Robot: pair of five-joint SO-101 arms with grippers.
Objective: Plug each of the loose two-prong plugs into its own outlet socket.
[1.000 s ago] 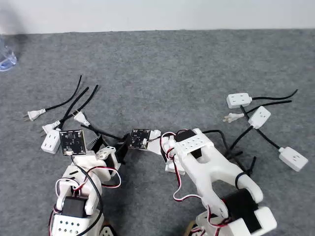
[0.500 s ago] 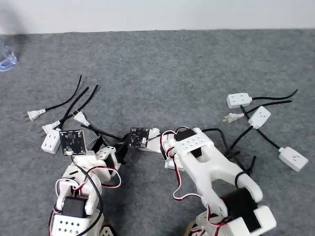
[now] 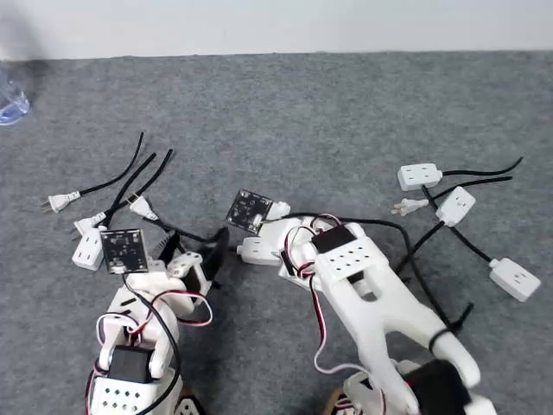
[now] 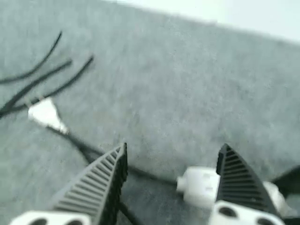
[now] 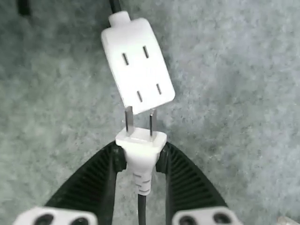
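Your right pincer (image 5: 140,164) is pinching a plug (image 5: 139,143) by its body. The prongs point straight ahead, tips right at the edge of the socket block (image 5: 138,68). Your left pincer (image 4: 171,164) is spread wide, and a loose plug (image 4: 46,115) lies farther ahead of it.

White plug (image 5: 140,151), white outlet (image 5: 137,65), grey carpet (image 5: 234,93).
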